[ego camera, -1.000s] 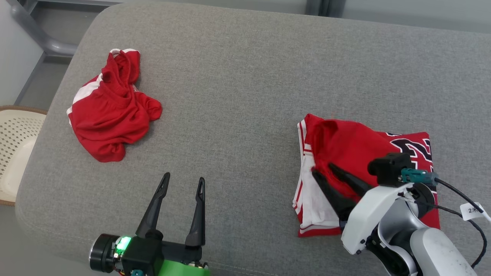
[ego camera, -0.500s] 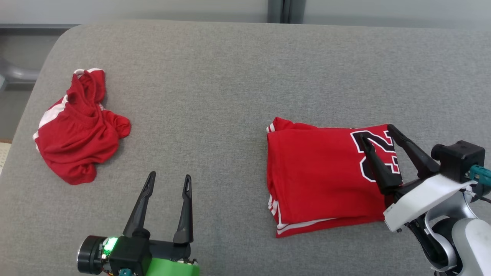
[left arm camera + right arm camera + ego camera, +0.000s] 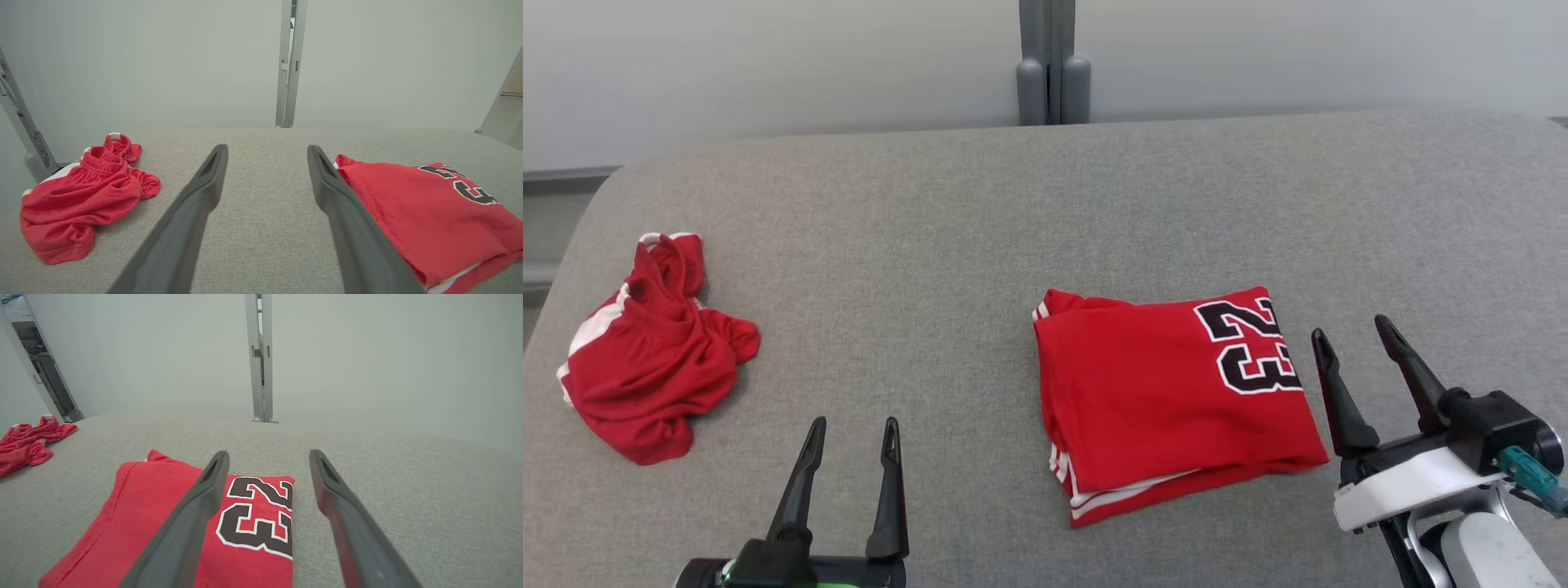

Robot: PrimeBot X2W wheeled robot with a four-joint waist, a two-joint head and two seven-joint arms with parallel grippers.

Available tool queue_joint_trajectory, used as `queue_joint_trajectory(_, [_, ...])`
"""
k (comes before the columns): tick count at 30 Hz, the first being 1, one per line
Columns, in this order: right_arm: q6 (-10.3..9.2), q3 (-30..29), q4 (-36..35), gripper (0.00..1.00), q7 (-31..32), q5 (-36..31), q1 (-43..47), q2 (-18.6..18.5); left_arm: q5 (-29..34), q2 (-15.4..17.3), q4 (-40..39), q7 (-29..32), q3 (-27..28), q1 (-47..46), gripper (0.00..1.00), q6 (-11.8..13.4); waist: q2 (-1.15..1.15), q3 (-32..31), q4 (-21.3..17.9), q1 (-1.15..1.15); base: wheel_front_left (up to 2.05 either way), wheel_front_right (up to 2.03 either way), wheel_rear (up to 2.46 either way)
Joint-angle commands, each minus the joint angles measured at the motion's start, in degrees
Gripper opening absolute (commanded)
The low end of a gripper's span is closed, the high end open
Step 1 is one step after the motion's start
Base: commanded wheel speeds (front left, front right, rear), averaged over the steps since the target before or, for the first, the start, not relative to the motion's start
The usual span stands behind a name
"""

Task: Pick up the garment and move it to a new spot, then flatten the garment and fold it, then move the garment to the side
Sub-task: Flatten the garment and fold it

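Observation:
A folded red jersey (image 3: 1176, 392) with a black "23" lies flat on the grey cushion (image 3: 980, 245), right of centre; it also shows in the left wrist view (image 3: 425, 212) and the right wrist view (image 3: 171, 514). My right gripper (image 3: 1352, 335) stands open just right of the jersey, holding nothing and apart from it. My left gripper (image 3: 854, 425) is open at the lower left, over bare cushion. A second red garment (image 3: 645, 351), crumpled with white trim, sits at the cushion's far left.
A grey wall and a vertical metal post (image 3: 1052, 73) stand behind the cushion. The cushion's rounded left edge (image 3: 572, 261) runs close to the crumpled garment. Bare cushion lies between the two garments.
My right gripper let go of the jersey and drew back to its right side; the jersey now lies folded flat. The head camera tilted up, shifting the whole picture. The left gripper barely moved.

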Motion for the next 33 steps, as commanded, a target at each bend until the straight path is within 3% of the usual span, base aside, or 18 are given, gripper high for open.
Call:
queue_joint_trajectory(1, [-0.02,-0.8,-1.9,1.0,-0.4,-1.3,1.1,0.6,-1.2,0.0,0.0,-0.2,0.5,1.1,1.0,-0.3,0.0,-2.6,-1.5,0.0,0.0,0.0,0.0])
queue_joint_trajectory(6, [-0.02,-3.3,-6.8,1.0,-0.3,-4.0,5.8,3.7,-0.3,0.0,1.0,-0.2,1.7,2.0,1.0,-0.9,0.0,-4.4,-1.5,0.0,0.0,0.0,0.0])
queue_joint_trajectory(11, [-0.02,-3.3,-7.1,1.0,-0.3,-4.8,9.3,5.1,0.7,0.0,1.4,-0.2,2.3,2.6,1.0,-1.5,0.0,-5.3,-1.7,0.0,0.0,0.0,0.0])
queue_joint_trajectory(33, [-0.03,-3.6,-4.7,1.0,-0.4,-5.8,10.8,6.8,1.5,0.0,2.3,-0.2,2.7,3.7,1.0,-2.1,0.0,-6.5,-1.8,0.0,0.0,0.0,0.0])
